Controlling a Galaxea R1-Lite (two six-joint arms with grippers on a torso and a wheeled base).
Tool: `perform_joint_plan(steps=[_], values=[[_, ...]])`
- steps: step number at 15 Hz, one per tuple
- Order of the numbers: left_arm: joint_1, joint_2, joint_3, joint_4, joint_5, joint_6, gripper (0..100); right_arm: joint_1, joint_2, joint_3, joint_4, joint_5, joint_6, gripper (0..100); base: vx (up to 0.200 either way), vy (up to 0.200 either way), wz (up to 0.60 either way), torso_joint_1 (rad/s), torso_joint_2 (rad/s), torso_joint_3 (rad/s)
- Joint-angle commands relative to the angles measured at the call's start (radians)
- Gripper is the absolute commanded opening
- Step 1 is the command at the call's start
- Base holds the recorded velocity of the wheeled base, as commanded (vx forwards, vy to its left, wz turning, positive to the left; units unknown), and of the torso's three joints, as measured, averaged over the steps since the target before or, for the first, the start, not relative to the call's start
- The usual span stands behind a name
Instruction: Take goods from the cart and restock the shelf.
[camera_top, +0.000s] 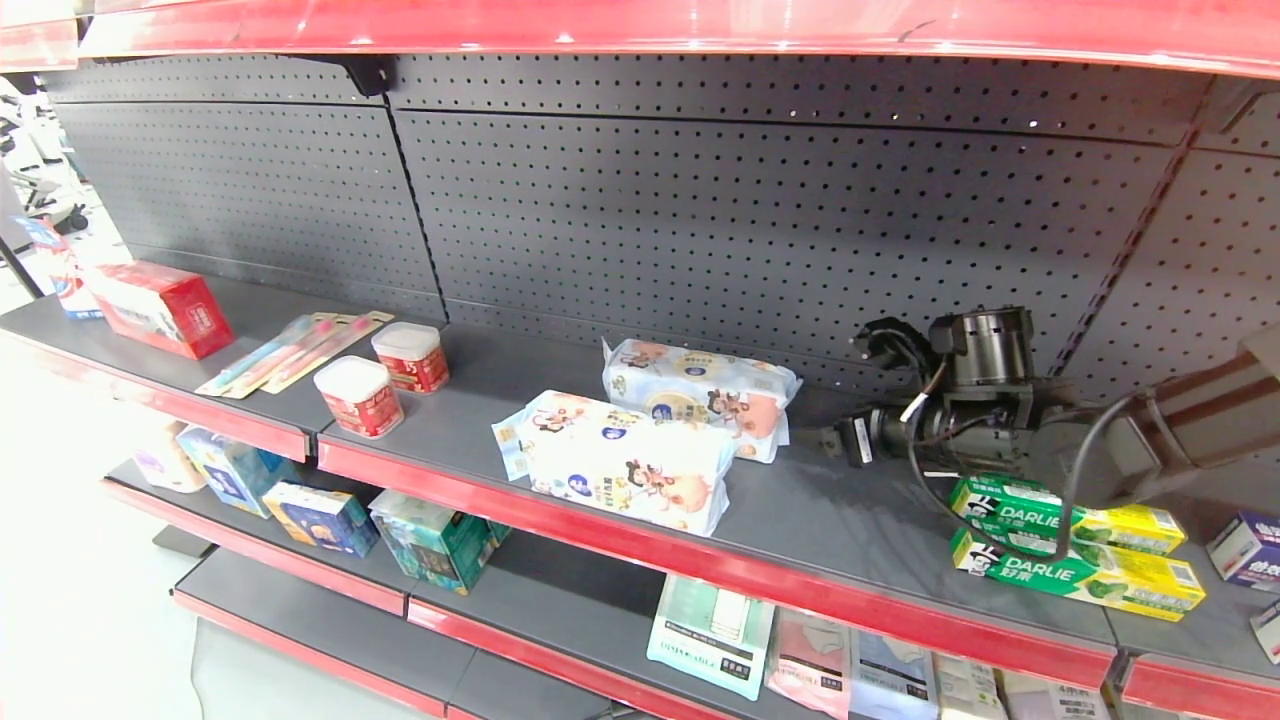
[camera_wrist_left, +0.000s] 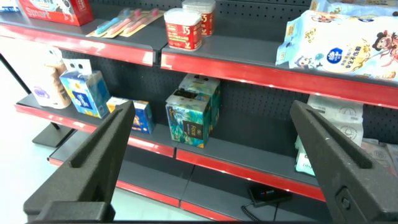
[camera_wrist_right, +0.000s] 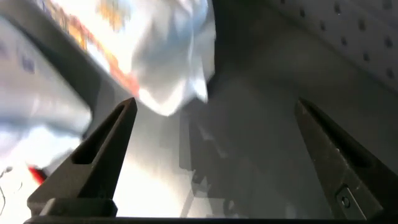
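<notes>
Right gripper (camera_top: 840, 440) spread, empty, just beside rear tissue pack (camera_top: 700, 395) lying flat, long axis along shelf (camera_top: 850, 525); left gripper (camera_wrist_left: 211, 106) spread

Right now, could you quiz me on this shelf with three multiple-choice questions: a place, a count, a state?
1. Where do the toothpaste boxes lie? A: on the shelf, right of the tissue packs. B: on the floor. C: on the lowest shelf.
2. How many white-lidded tubs stand there? A: one. B: two. C: four.
3. The right gripper is: A: open, empty. B: shut on a tub. C: shut on a pack.
Answers: A, they lie past the packs; B, two stand together; A, jaws spread, nothing between.
</notes>
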Motion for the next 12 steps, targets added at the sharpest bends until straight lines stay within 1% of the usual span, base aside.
perform_joint_plan(steps=[1,2,4,6,9,10,11,12], values=[[0.000,0.001,0.000,0.000,0.000,0.000,100,-0.021,-0.150,0.136,0.007,0.001,-0.012,100,0.000,0.000,0.00,0.000,0.00,0.000],[0.000,0.001,0.000,0.000,0.000,0.000,100,-0.039,-0.214,0.199,0.010,0.001,-0.014,100,0.000,0.000,0.00,0.000,0.00,0.000],[0.000,0.001,0.000,0.000,0.000,0.000,100,-0.059,-0.414,0.368,0.010,0.001,-0.014,100,0.000,0.000,0.00,0.000,0.00,0.000],[0.000,0.001,0.000,0.000,0.000,0.000,100,-0.073,-0.606,0.481,0.013,0.004,-0.012,100,0.000,0.000,0.00,0.000,0.00,0.000],[0.000,0.001,0.000,0.000,0.000,0.000,100,-0.136,-0.877,0.656,0.013,0.007,-0.014,100,0.000,0.000,0.00,0.000,0.00,0.000],[0.000,0.001,0.000,0.000,0.000,0.000,100,-0.159,-0.997,0.730,0.011,-0.010,-0.011,100,0.000,0.000,0.00,0.000,0.00,0.000],[0.000,0.001,0.000,0.000,0.000,0.000,100,-0.199,-1.049,0.748,0.011,-0.033,-0.011,100,0.000,0.000,0.00,0.000,0.00,0.000],[0.000,0.001,0.000,0.000,0.000,0.000,100,-0.228,-1.075,0.764,0.011,-0.035,-0.003,100,0.000,0.000,0.00,0.000,0.00,0.000]])
